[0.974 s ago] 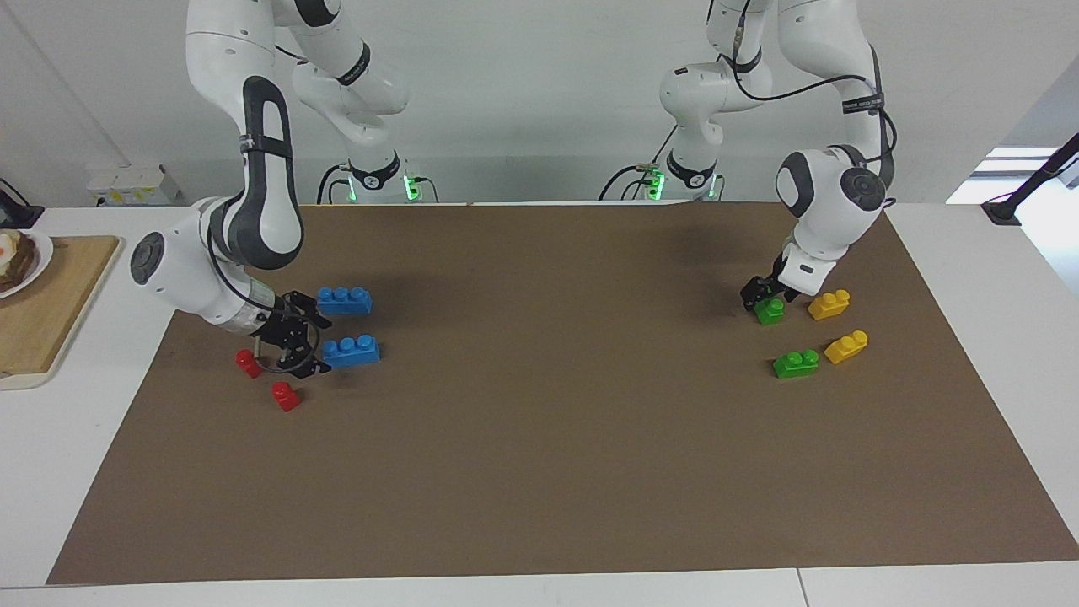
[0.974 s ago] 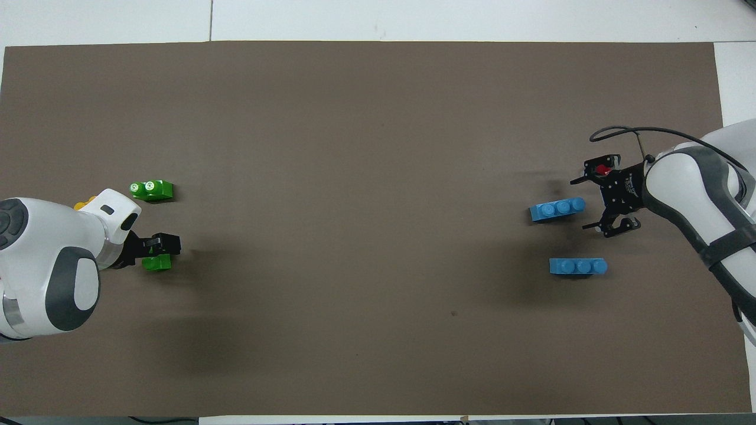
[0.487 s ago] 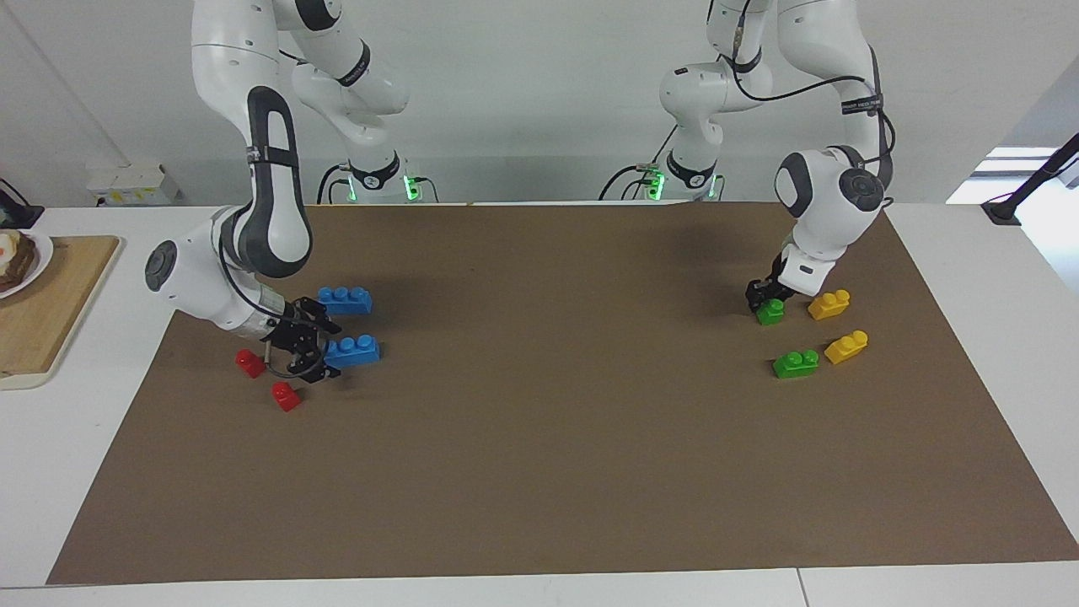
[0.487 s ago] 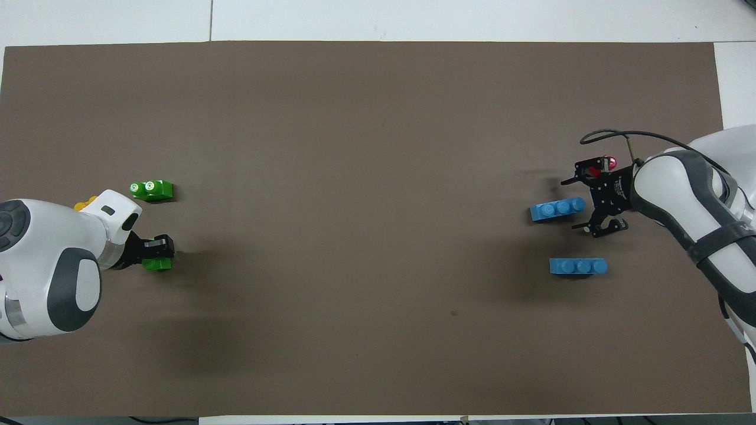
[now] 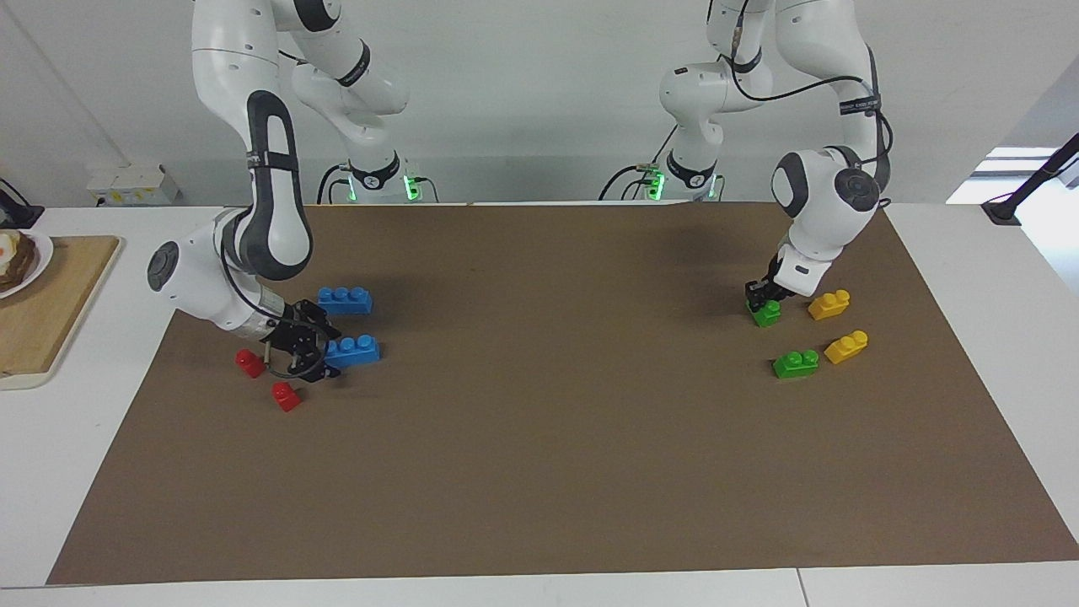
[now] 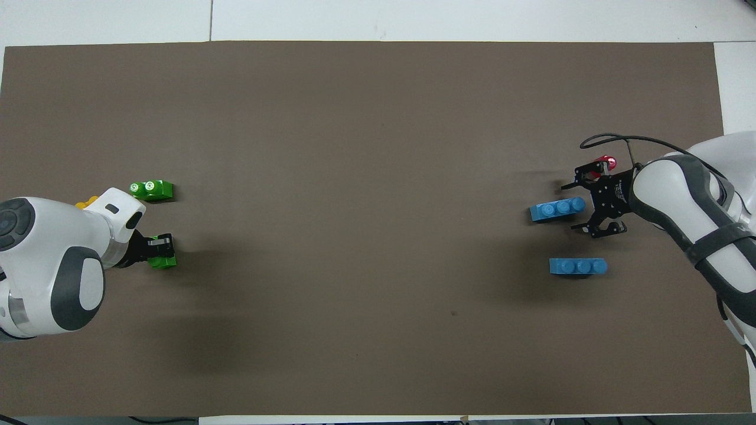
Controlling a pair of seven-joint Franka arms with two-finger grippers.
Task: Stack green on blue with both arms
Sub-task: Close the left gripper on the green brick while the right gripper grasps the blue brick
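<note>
Green brick [image 5: 768,314] of the pair, the one nearer the robots, sits on the brown worktop [image 5: 556,438] at the left arm's end with the left pincer [image 5: 761,297] pressed down over it, its jaws pinching that brick by its sides. Your risk here is a shallow grip: if the jaws hold only the upper edge, the brick may tilt or drop on lifting, and the yellow brick [image 5: 829,304] just beside it could be nudged. The second green brick [image 5: 796,363] lies farther from the robots, untouched.

At the right arm's end, the right pincer [image 5: 305,349] lies low and points down at a tilt, its jaws spread around the end of the blue brick [image 5: 352,351] farther from the robots. You could push that brick along the worktop instead of clamping it, or catch the red bricks [image 5: 249,363] close beside the wrist. The other blue brick [image 5: 345,300] rests nearer the robots. Both forearms slope steeply down from raised elbows.
</note>
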